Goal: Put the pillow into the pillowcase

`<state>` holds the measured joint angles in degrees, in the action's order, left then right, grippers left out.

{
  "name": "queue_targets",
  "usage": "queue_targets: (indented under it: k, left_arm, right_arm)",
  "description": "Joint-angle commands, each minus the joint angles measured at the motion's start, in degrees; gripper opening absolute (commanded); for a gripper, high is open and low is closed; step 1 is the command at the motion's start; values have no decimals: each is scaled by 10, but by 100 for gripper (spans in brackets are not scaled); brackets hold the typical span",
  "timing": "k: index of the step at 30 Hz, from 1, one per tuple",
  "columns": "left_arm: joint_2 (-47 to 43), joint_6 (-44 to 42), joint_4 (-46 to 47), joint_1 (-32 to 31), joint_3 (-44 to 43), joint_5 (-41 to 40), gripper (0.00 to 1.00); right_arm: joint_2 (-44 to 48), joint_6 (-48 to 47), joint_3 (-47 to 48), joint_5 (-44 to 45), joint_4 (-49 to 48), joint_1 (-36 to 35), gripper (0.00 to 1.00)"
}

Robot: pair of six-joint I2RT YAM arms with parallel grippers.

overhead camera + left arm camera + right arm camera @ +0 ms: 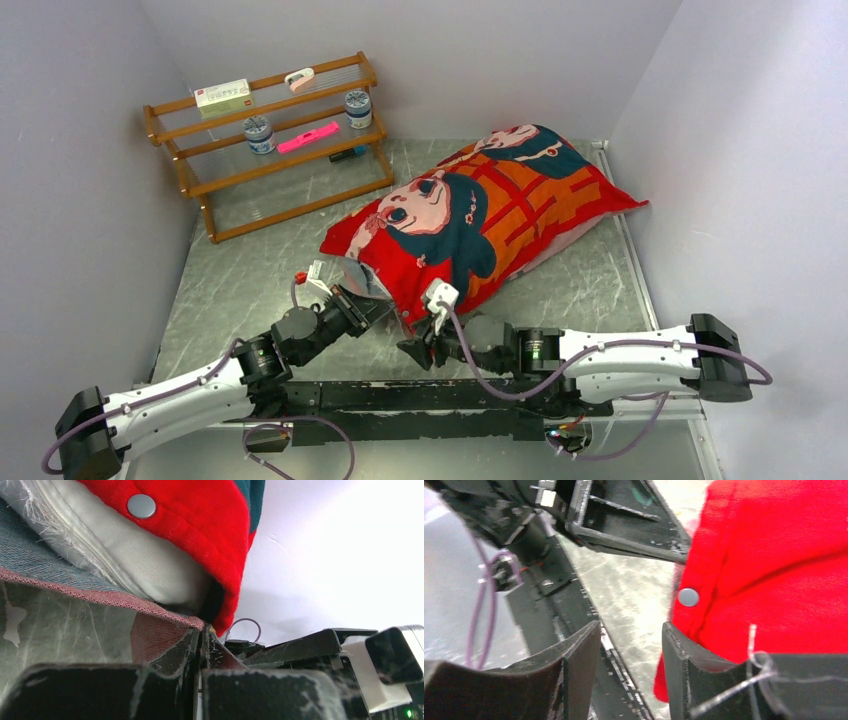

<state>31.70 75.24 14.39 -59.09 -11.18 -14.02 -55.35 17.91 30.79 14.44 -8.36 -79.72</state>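
The red pillowcase [480, 215] with teal-haired girl faces lies plump and diagonal across the table. Its open end faces my arms. The white pillow [150, 570] shows inside that opening, under the red upper flap [200, 525] with a metal snap [141, 505]. My left gripper [368, 305] is at the opening. In the left wrist view it [202, 630] is shut on the pinkish lower hem [150, 632]. My right gripper [412, 350] is just below the case's near corner. In the right wrist view it [631, 626] is open and empty, with red fabric [774, 570] lying against the outside of its right finger.
A wooden rack [270, 150] stands at the back left with two jars, a box and pink items. Grey walls close in on the left, back and right. The grey marbled table [250, 280] shows left of the pillowcase.
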Motion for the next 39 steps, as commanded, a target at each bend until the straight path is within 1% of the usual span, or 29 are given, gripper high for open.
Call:
queue_targets:
  k: [1,3,6,9,13,16,20,22,24,26,29,30,31,32,34,37,39]
  left_arm:
    - [-3,33,29,2,-17,-2,5]
    - [-3,43,39,2,-15,0,5]
    - [2,54,43,2,-19,5,5]
    - [8,61,55,2,-18,8,5]
    - [9,73,63,1,-14,12,5]
    - [4,90,74,2,-4,11,5]
    - [1,101,79,2,2,13,5]
    - [-2,104,78,2,2,14,5]
    - [-8,106,75,2,3,13,5]
    - [-17,105,67,2,1,9,5]
    - [-31,96,40,2,-10,1,5]
    - [-34,91,30,2,-14,-2,5]
    - [-40,86,19,2,-17,-6,5]
    - [-44,82,7,2,-20,-9,5]
    - [-47,78,-6,2,-25,-12,5]
    - [-47,69,-17,2,-27,-9,6]
    - [-44,45,-44,2,-41,-8,12]
  right_arm:
    - [-5,-52,23,244,2,-65,54]
    - [-22,-75,27,293,-9,-101,57]
    - [-59,-118,33,388,-44,-151,71]
    - [-113,-166,45,470,-83,-181,76]
    - [-164,-189,59,524,-117,-184,77]
    - [-213,-191,84,568,-115,-185,77]
    - [-270,-153,112,604,-92,-185,77]
    - [-292,-137,125,616,-79,-185,76]
    - [-302,-131,131,625,-77,-185,70]
    - [-299,-123,125,626,-78,-185,60]
    - [-270,-139,99,608,-115,-185,23]
    - [-256,-141,88,600,-129,-185,12]
    - [-242,-143,75,581,-141,-185,5]
    - [-225,-148,59,562,-163,-183,0]
    - [-190,-153,28,522,-202,-178,0]
    - [-137,-134,-7,456,-225,-159,0]
    - [-109,-124,-21,426,-230,-145,0]
